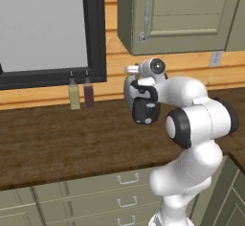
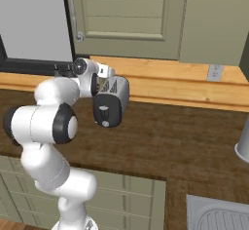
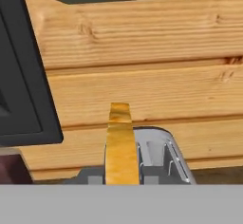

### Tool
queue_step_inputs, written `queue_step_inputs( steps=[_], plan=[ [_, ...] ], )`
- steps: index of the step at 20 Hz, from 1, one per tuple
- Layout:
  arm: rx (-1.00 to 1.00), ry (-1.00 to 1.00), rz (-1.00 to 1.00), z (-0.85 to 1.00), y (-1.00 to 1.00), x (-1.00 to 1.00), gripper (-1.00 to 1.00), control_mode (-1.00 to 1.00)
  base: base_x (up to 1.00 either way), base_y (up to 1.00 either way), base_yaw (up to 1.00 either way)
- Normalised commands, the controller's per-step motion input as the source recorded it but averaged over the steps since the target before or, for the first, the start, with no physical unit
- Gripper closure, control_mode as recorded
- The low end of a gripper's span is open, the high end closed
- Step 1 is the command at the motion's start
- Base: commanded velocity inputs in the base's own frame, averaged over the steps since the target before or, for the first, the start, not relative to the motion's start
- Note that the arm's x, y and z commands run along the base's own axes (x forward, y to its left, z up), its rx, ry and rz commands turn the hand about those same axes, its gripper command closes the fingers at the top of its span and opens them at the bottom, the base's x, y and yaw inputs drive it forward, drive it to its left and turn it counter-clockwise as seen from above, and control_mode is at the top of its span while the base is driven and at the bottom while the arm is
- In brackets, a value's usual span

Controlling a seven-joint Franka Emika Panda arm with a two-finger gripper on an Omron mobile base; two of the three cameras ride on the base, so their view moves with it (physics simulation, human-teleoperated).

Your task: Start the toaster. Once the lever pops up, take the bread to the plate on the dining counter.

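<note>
Two bottles (image 1: 80, 92) are standing on the dark wood counter (image 1: 57, 143) in the left base view, under a window, left of the arm. In the right base view, the toaster (image 2: 111, 102) is sitting just beside the white hand. In the hand view, the bread (image 3: 121, 147) is standing upright over the toaster's slot; whether the gripper is holding it, I cannot tell

A glossy white arm (image 1: 191, 124) of rounded segments, with black joint bands and what looks like a round dark end cap.
</note>
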Motion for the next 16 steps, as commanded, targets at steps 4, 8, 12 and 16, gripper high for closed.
queue_step_inputs(
  steps=[4,8,12,16],
  plan=[
    [0.01,0.0,0.0,0.31,-0.02,-0.77,1.0,-1.0,0.0,0.0,0.0],
    [0.0,0.0,0.0,0.14,-0.02,-0.91,1.0,-1.0,0.0,0.0,0.0],
    [0.0,0.0,0.0,0.28,-0.05,-1.0,1.0,-1.0,0.0,0.0,0.0],
    [0.01,0.0,0.0,0.74,-0.11,-1.0,1.0,-1.0,0.0,0.0,0.0]
  ],
)
